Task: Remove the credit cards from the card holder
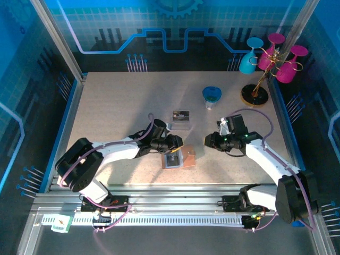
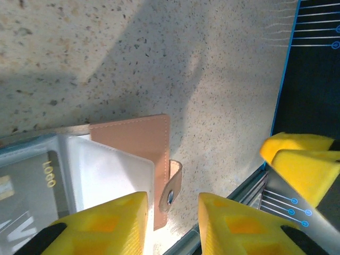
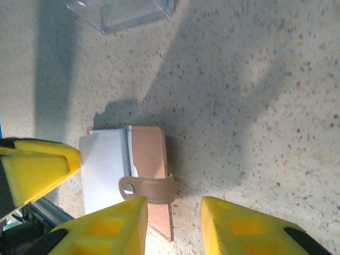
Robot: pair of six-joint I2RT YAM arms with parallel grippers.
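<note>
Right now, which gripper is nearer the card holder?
Left. The left gripper hangs at the far edge of the card holder, open. The right gripper sits off its right side, a strip of bare table between them.

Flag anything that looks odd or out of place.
Nothing spilled or damaged. The wallet lies open with a card in it; a dark card sits apart, on the clear box beyond it.

The word "LOGO" stands in small gold letters on the flat grey card inside the open tan leather card holder. The big pale letters under it are cut off. The white print on the small black card is too tiny to read.
</note>
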